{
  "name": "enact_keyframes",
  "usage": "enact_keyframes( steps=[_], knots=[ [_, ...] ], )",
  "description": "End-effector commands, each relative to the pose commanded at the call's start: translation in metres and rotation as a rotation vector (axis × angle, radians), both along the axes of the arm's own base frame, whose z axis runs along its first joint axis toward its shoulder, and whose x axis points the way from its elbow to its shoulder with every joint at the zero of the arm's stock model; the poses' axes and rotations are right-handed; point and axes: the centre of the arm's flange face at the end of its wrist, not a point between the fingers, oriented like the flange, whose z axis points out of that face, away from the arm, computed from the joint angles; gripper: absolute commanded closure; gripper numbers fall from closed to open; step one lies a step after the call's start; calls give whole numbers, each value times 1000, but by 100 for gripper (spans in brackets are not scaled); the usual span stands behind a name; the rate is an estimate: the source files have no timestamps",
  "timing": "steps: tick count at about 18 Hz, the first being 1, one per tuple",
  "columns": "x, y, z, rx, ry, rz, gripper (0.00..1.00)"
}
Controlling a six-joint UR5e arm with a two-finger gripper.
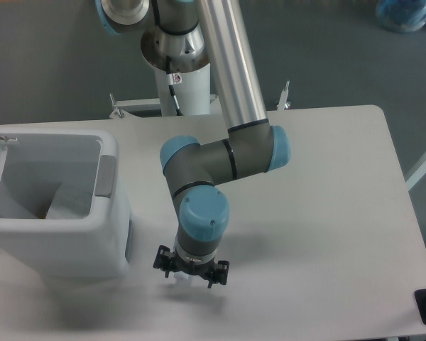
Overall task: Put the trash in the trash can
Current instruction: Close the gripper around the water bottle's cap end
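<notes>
End effector (pixel 190 271) low over tabletop (pixel 326 213), directly above bottle (pixel 185 278), mostly hidden; fingers spread wide; trash can (pixel 57 213) open, left.

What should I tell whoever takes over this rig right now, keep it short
Gripper: down at the table, right of the trash can; its jaws are open.
Bottle: almost wholly hidden under the gripper; only a pale bit shows between the fingers. Not lifted.
Trash can: lid open, standing at the table's left end; something pale lies inside, but what it is cannot be told.
Done: arm is positioned over the bottle.
Left: grip the bottle, carry it left, drop it in the can.
</notes>
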Motion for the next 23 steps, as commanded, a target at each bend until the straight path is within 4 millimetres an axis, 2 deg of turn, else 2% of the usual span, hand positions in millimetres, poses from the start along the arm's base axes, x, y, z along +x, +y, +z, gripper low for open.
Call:
enact_keyframes(
  steps=[4, 7, 16, 23],
  knots=[
    [3, -2, -10, -11, -8, -3, 4],
    [3, -2, -10, -13, -9, -3, 8],
    [5, -4, -13, -17, -13, -1, 30],
    [8, -5, -13, -20, -15, -6, 34]
  ],
)
